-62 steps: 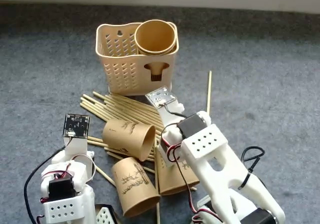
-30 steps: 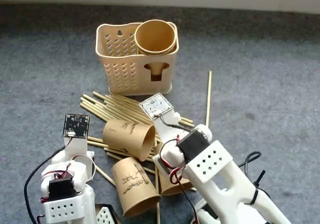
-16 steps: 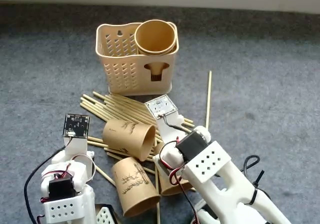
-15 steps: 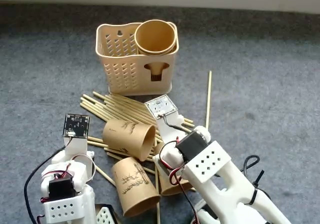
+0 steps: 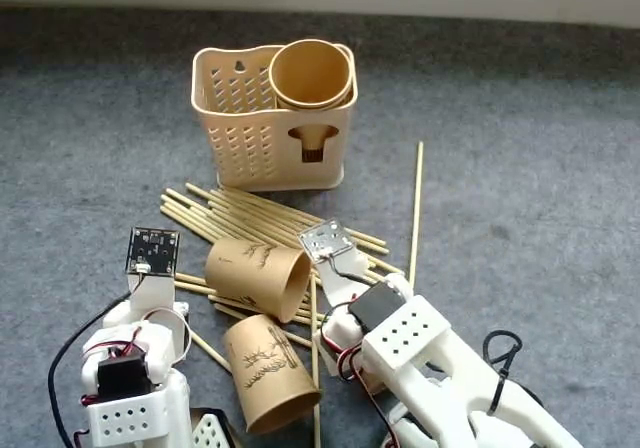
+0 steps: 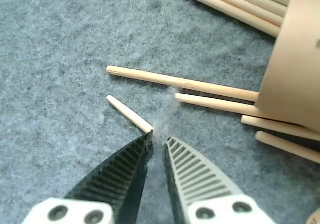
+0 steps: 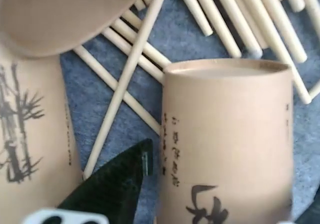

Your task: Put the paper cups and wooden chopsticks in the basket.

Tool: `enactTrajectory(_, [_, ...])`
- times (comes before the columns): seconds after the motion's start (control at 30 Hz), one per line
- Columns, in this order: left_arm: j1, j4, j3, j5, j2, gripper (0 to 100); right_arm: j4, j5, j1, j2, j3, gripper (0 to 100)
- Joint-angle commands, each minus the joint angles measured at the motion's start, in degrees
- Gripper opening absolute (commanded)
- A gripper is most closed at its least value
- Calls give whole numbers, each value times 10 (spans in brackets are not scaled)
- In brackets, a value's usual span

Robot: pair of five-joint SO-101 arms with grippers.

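Observation:
A beige perforated basket [image 5: 262, 133] stands at the back with stacked paper cups [image 5: 311, 72] inside. Wooden chopsticks [image 5: 245, 218] lie fanned out in front of it; one chopstick [image 5: 415, 203] lies apart. Two printed paper cups lie on their sides, one [image 5: 258, 278] by the pile and one [image 5: 268, 370] nearer me. A third cup [image 7: 227, 134] sits between the fingers of my right gripper [image 7: 227, 184], which is open astride it; my right arm [image 5: 400, 333] covers that cup from above. My left gripper [image 6: 159, 140] hangs over the carpet with its fingers almost together on nothing, beside a chopstick tip [image 6: 129, 114].
Grey carpet [image 5: 520, 168] covers the floor. Loose chopsticks [image 7: 125, 79] cross under and between the lying cups. My left arm [image 5: 130, 378] stands at the near left. A pale wall edge runs along the far side.
My right arm has drawn back from the chopstick pile toward me and dropped lower over the third cup, which it now covers from above. The left arm, basket and other cups stayed put.

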Motion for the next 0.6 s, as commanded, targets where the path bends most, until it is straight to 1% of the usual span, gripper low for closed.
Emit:
enactTrajectory(0.0, [-4, 3, 11, -1, -2, 53, -8, -2, -4, -7, -1, 468])
enactTrajectory(0.5, [-4, 3, 11, -1, -2, 53, -8, -1, -7, -7, -1, 468])
enactTrajectory(0.57, [-4, 3, 11, -1, -2, 53, -7, 18, -13, -7, -1, 468])
